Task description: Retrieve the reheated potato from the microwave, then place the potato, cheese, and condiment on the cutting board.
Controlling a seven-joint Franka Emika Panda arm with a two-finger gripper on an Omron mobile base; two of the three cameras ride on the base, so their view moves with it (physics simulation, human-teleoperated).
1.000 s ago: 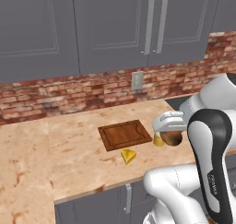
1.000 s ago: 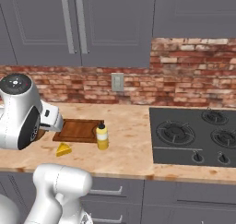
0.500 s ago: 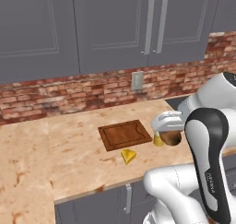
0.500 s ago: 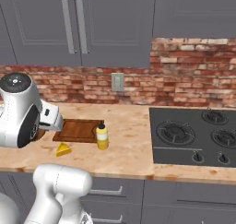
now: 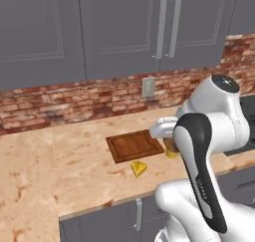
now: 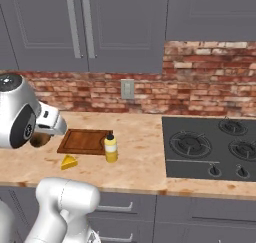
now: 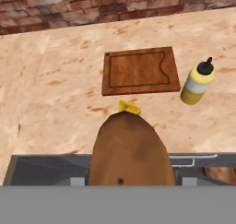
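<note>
Pincer (image 7: 124, 181) closed on brown oval rough-skinned potato (image 7: 130, 149), above near desk (image 7: 50, 103) edge; yellow cheese wedge (image 7: 129, 108) just beyond, dark reddish-brown wooden cutting board (image 7: 139, 71) farther, yellow squeeze bottle (image 7: 197, 82) right.

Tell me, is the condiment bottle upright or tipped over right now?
Upright. The condiment bottle stands on the counter beside the cutting board, its dark cap pointing up.

Brown potato (image 7: 130, 149) held above counter, bare cutting board (image 7: 139, 70), cheese (image 7: 129, 108) and condiment (image 7: 197, 82) beside it
</note>
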